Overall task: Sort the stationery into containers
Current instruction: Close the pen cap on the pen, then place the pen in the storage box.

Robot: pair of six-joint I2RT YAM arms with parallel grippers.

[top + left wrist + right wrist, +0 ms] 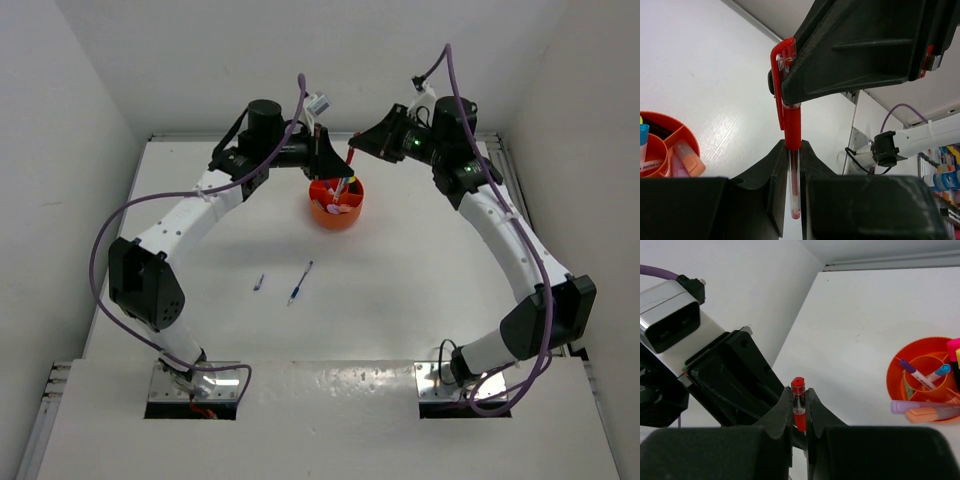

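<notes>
Item one: red pen (792, 125), held in the air over the far middle of the table (420, 270), just beyond the far rim of the tub (336, 203). We record two grips on it at once. The left gripper (792, 150) is closed narrow on the clear barrel, its fingers (777, 180) pressed against either side, with the red tip showing below them. The right gripper (799, 397) is likewise pinched tight on the same pen, fingers (817, 415) snug against it, one red end standing just above them. In the left wrist view the pen's clip and cap sit against the right gripper's dark body. Item two: tub, round and orange, with a central cup and divided outer compartments, standing on the table just near of the two grippers. In the cup we count a purple pen (915, 372) and a blue-capped pen (940, 371), both leaning. In the outer compartments lie a lilac marker (920, 406) and an orange marker (930, 414) side by side, and a pink cap (954, 347) shows at the edge of the right wrist view. Item three: two loose pieces on the table, well apart from the tub on its near side: a blue pen (300, 283) and, near its left, a small pen (259, 283) whose colour we cannot tell.
</notes>
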